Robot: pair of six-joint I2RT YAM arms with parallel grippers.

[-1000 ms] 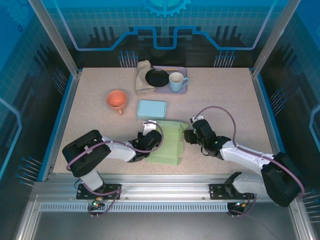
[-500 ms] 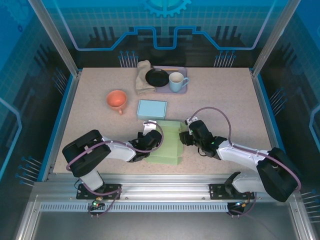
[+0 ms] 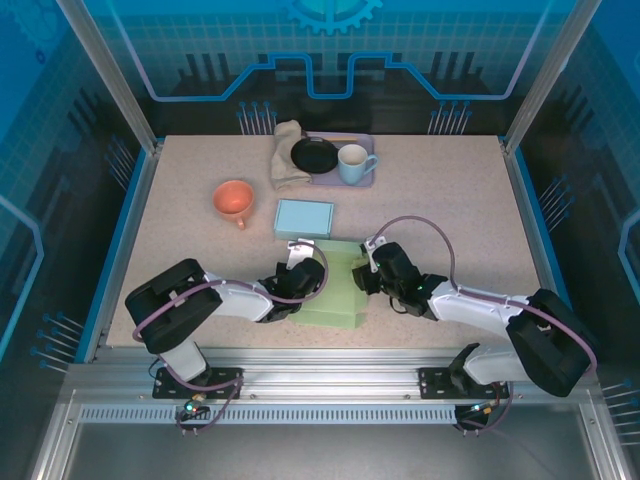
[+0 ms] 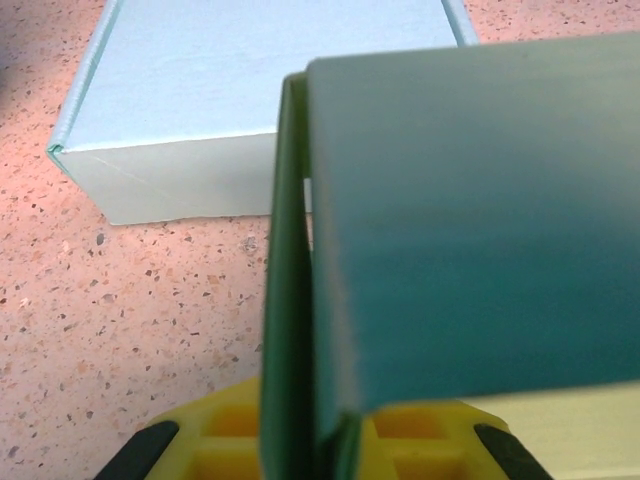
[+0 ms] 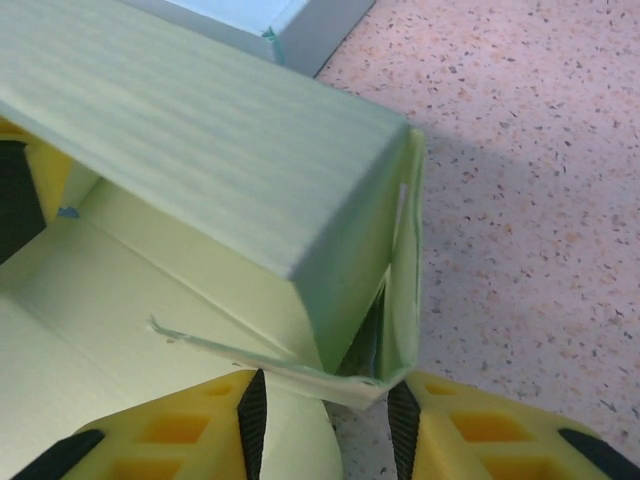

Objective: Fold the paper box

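Note:
The pale green paper box lies half folded near the table's front middle. My left gripper is at its left side, shut on the upright left wall, which stands squeezed between the yellow fingers of my left gripper. The folded-over panel rises just right of that wall. My right gripper is at the box's right end. In the right wrist view my right gripper stands open, its black pads straddling the doubled right end wall and its lower corner.
A closed light blue box sits just behind the green one. An orange cup is at the left. At the back stand a tray with a black plate and a blue mug, beside a cloth.
My right gripper has slid left onto the box's right end and its jaws have narrowed around the end wall. The left gripper has kept its hold and place.

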